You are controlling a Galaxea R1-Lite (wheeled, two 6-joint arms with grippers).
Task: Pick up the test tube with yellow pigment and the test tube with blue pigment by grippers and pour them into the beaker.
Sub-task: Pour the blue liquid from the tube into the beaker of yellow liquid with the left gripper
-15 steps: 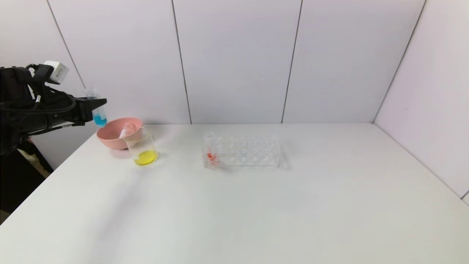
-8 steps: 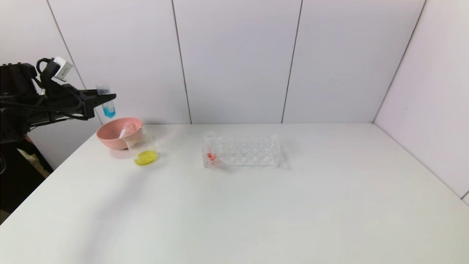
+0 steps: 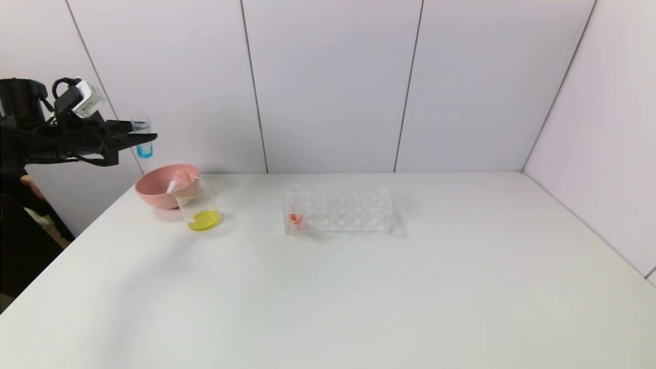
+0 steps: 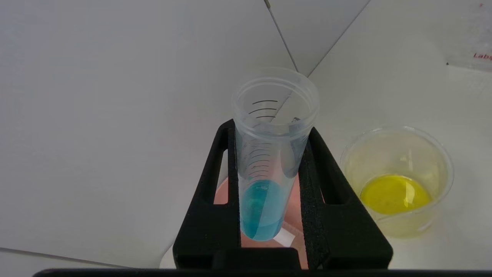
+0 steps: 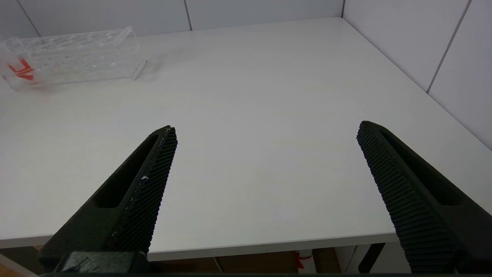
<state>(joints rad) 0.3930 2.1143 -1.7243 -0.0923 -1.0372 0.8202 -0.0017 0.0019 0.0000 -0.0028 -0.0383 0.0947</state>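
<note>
The left gripper hangs above the pink bowl, its fingers pinching the blue tube upright; the beaker with yellow liquid stands just beside the bowl on the table; the right gripper is spread wide, well apart from the rack.

Very little here can be read. On the clear tube rack standing on the bench, at the edge of the left wrist view, red letters spell "Lab" before the picture cuts them off. The test tube with blue pigment carries black graduation lines up its wall, but no figures beside them can be made out.
</note>
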